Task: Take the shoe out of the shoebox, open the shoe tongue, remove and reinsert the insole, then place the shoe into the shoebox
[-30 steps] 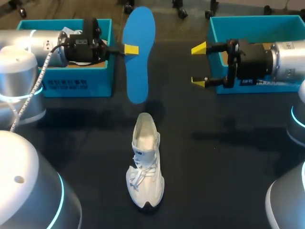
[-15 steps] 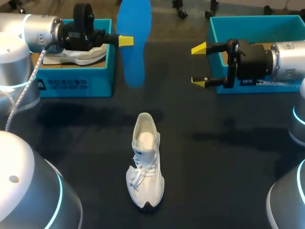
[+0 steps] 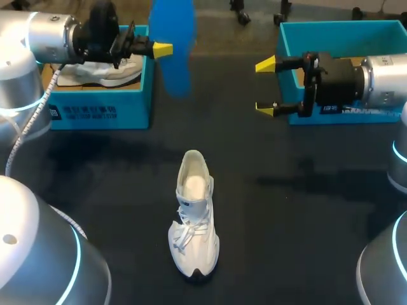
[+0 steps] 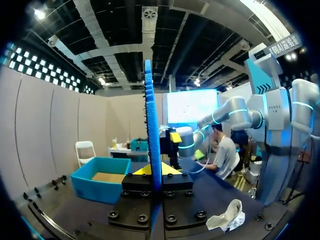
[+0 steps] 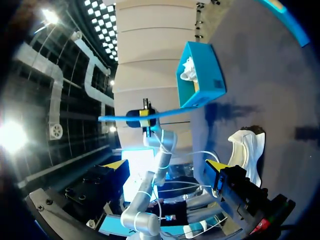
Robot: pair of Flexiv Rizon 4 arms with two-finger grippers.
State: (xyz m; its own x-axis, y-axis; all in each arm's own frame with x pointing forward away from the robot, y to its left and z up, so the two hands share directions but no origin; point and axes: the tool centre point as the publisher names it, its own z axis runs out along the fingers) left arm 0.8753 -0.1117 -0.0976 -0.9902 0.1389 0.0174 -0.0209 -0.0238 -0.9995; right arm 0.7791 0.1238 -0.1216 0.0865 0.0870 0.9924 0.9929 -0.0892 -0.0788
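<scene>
Blue insole [image 3: 172,47] is up in the air at 12 o'clock, over the far edge of the worktop [image 3: 286,222], and the left claw [image 3: 162,49] has it pinched, both yellow tips pressed flat against its two faces. Over at 2 o'clock the right claw [image 3: 266,87] hangs in front of the right shoebox [image 3: 337,32], fingers spread wide, nothing between them. The white shoe [image 3: 193,213] stands upright on the worktop at 6 o'clock, toe toward the robot, mouth gaping and bare inside, well apart from both claws.

So the insole is out, and I'd call this the turn from removal to reinsertion. The next move asks the left arm to carry the insole back over the left shoebox and turn it flat, before any push into the shoe. The free right claw looks well placed to come in and steady the shoe or hold the tongue clear, since a light shoe may skid under the push.

From above, the insole shows its broad face and the left shoebox [image 3: 102,108] at 10 o'clock shows a second shoe [image 3: 102,73] lying inside. The left wrist view gives what that one can't: the insole edge-on, standing straight up from between the fingers, so the grip is plain. The right wrist view takes in the insole, the left shoebox and the shoe together, beyond its own open tips.
</scene>
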